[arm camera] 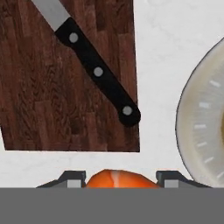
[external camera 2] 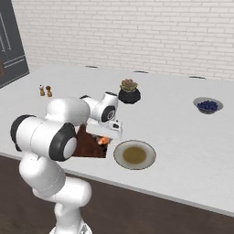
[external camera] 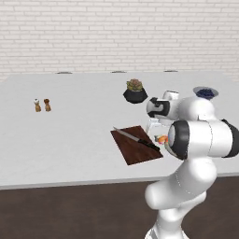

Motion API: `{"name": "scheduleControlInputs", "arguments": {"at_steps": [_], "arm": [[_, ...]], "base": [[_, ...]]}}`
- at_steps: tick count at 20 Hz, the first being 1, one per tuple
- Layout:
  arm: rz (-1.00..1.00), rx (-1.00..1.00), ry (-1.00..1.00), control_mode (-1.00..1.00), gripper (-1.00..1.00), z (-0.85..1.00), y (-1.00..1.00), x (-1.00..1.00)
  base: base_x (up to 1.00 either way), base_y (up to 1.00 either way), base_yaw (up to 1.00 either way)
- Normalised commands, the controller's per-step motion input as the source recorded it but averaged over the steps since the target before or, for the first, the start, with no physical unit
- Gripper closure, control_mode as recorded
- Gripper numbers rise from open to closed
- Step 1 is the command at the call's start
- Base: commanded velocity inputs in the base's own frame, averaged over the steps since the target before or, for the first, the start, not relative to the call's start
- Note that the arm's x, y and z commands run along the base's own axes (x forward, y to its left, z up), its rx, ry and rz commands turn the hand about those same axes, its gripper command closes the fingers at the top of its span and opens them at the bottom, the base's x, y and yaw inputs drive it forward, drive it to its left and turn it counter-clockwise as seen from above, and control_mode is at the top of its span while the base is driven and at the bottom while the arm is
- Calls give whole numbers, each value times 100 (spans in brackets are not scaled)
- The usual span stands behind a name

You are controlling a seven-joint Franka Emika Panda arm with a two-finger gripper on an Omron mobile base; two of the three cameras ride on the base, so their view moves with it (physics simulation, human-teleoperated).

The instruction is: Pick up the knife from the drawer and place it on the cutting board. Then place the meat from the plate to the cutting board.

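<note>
The pincer [arm camera: 118, 178] grips the meat [arm camera: 117, 178] above the desk [arm camera: 175, 52] between cutting board [arm camera: 39, 96] (knife [arm camera: 94, 68] on it) and plate [arm camera: 203, 127].

meat [arm camera: 116, 178] orange-pink | cutting board [arm camera: 43, 100] reddish-brown | knife [arm camera: 98, 72] handle black

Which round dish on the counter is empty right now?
The plate, cream-rimmed, beside the cutting board. The small bowl farther back holds dark blue berries.
</note>
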Motion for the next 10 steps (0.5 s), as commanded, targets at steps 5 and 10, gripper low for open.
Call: {"name": "scheduleControlInputs", "arguments": {"at_steps": [5,10], "arm": [[0,10,3,-100,100,0,95,17],[0,1,1,-100,100,-15,73,48]], "base": [[0,0,0],[0,0,0]]}}
